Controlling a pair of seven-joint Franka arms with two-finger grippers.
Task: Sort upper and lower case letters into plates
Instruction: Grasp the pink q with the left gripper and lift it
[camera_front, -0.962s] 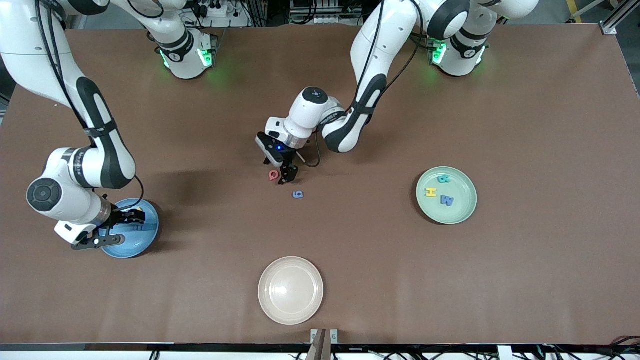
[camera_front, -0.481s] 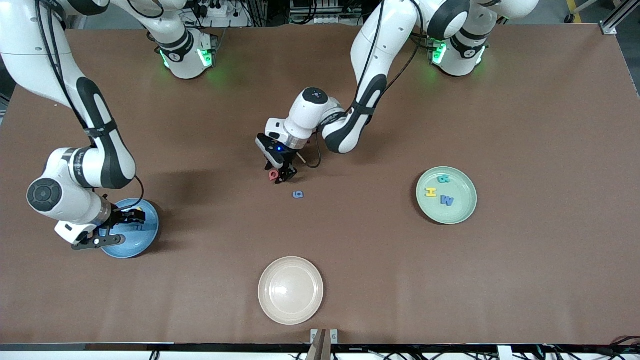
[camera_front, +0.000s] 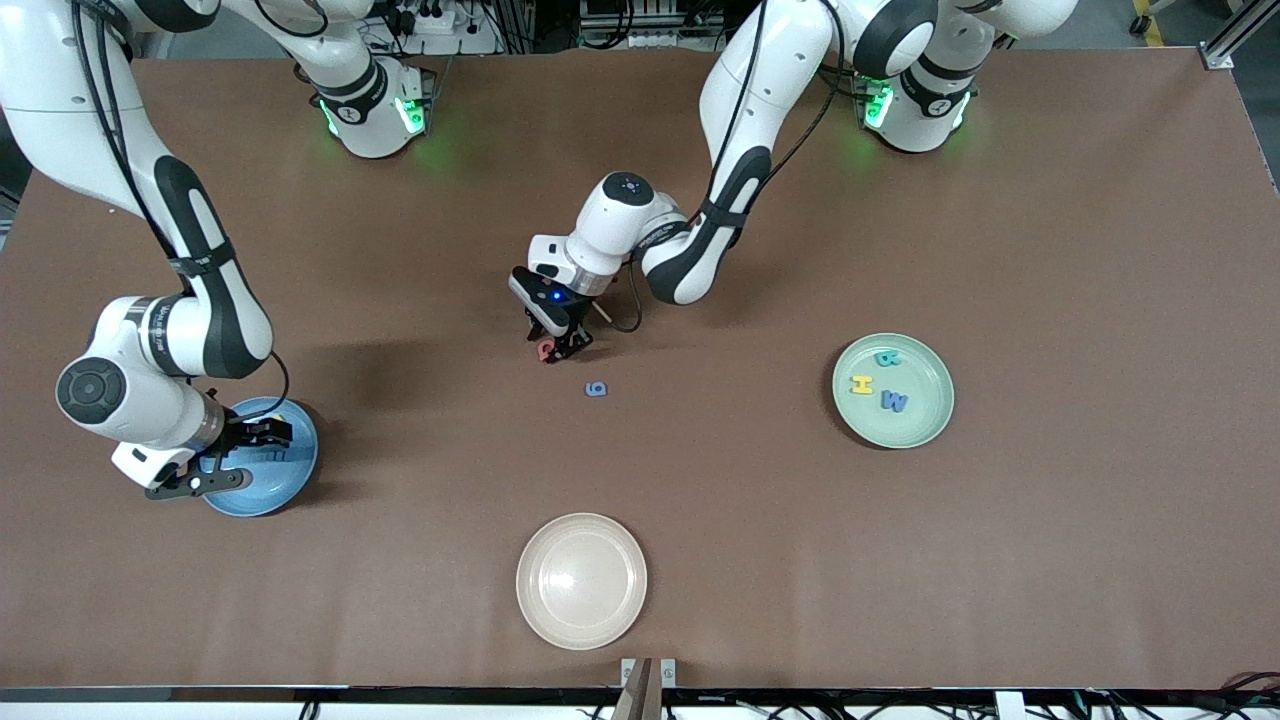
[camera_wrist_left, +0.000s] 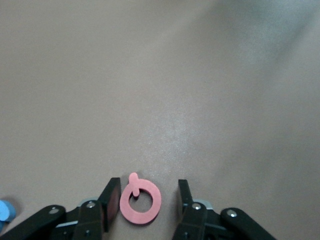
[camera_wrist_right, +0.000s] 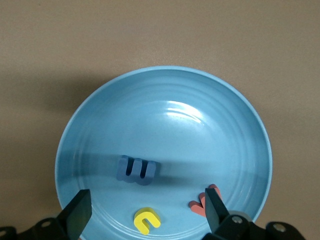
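Left hand (camera_wrist_left: 145, 210) spread astride red letter Q (camera_wrist_left: 140, 202) at counter centre; thin piece may slip. Right hand (camera_wrist_right: 145, 212) spread, waiting over light blue plate (camera_wrist_right: 235, 125).

Bare table (camera_front: 1050, 560) surrounds the cream plate (camera_front: 581, 581).

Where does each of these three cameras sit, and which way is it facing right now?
Front view: high across the table, facing both arm bases; it shows the left gripper at the red letter and the right gripper over the blue plate.
Left wrist view: looks down past its open jaws, which flank the red letter.
Right wrist view: looks down between its open jaws into the blue plate.
Shared: front and left wrist views both show the red letter.
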